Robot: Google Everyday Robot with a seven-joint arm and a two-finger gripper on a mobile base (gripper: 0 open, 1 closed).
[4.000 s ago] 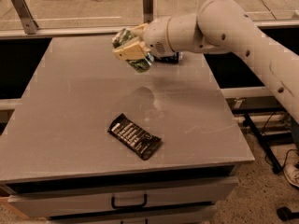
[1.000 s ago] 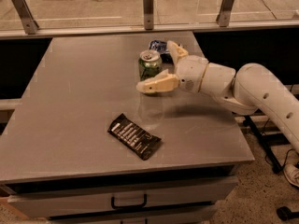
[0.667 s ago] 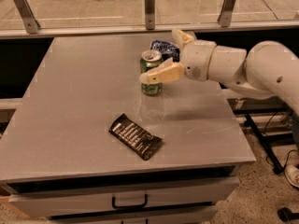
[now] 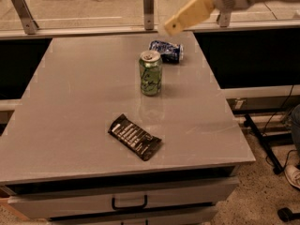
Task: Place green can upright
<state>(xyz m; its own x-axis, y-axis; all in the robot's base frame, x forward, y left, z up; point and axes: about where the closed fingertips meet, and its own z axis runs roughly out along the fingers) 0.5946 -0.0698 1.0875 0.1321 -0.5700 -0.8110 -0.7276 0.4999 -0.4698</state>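
Observation:
The green can (image 4: 151,73) stands upright on the grey table (image 4: 84,102), right of centre towards the back, its silver top facing up. My gripper (image 4: 186,14) is raised above the table's far right edge, up and to the right of the can and well clear of it. It is open and empty. Only one tan finger (image 4: 190,12) shows; the other is cut off by the top edge.
A crushed dark blue can (image 4: 166,51) lies on its side just behind the green can. A dark snack wrapper (image 4: 135,137) lies flat nearer the front. A glass railing with metal posts (image 4: 148,7) runs behind the table. A drawer (image 4: 129,202) sits below the front edge.
My gripper has let go of the green can and risen up and to the right, away from it. The can stays upright on the table.

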